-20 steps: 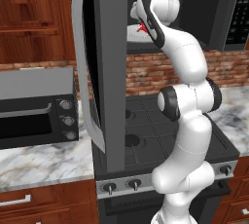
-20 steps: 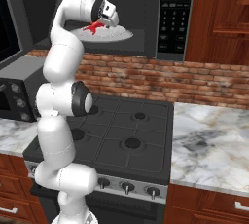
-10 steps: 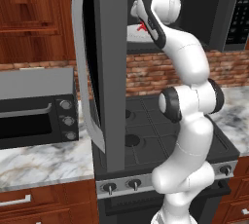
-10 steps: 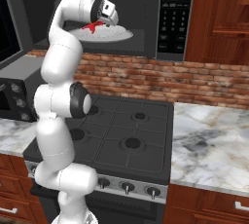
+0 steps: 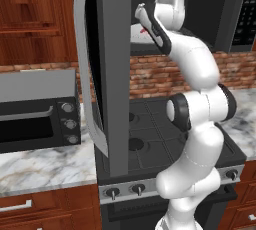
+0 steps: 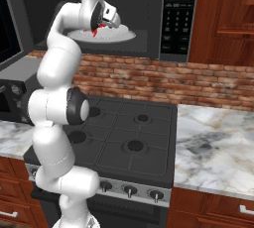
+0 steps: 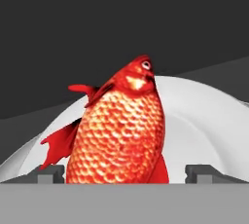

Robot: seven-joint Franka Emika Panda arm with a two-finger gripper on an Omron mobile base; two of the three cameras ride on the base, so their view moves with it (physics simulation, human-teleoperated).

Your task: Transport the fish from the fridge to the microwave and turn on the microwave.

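Microwave (image 6: 163,19) interior, fish (image 7: 119,130) apparently lying on plate (image 7: 204,125) — fingers (image 7: 202,173) spread

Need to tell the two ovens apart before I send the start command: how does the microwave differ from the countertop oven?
The microwave sits high above the stove; the countertop oven stands on the marble counter. The microwave's door is swung open with the fish on its white plate; the oven's door is shut. The microwave has a button panel; the oven has three round knobs. Both are dark boxes.
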